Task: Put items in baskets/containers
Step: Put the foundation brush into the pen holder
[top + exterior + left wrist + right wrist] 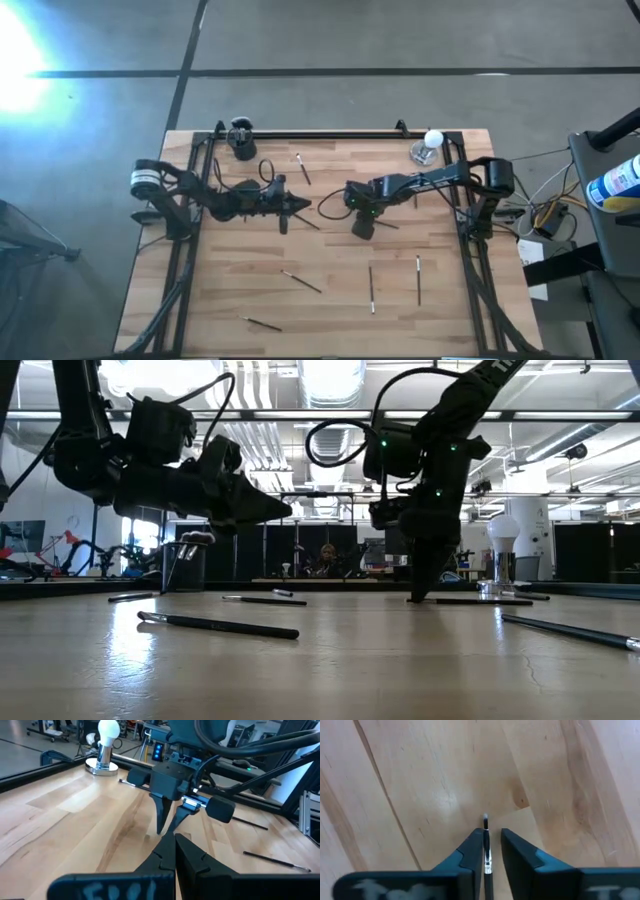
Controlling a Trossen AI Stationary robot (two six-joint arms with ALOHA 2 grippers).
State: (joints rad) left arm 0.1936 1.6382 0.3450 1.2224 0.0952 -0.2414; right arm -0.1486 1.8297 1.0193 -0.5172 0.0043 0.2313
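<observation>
Pale wooden planks of the bench lay beneath both arms, with the right claw pointed straight down at the boards near the middle, its tips at the wood. Its two dark fingers stood a narrow gap apart, and between them lay a thin brush with a pale tip that reached just past the fingertips; whether the fingers actually pinched it could not be told. The left claw hung above the bench just beside the right claw, aimed at it, its fingers drawn together with no visible gap and nothing between them. Well behind the left claw, at the far edge of the bench, stood the small black cup with stick ends showing above its rim. Other brushes lay scattered on the near side of both claws: one slanted stick, two upright-lying ones and, and one by the near edge. Another short stick lay between the cup and the claws. Beyond the right claw, at the far corner, stood a white bulb on a metal base.
</observation>
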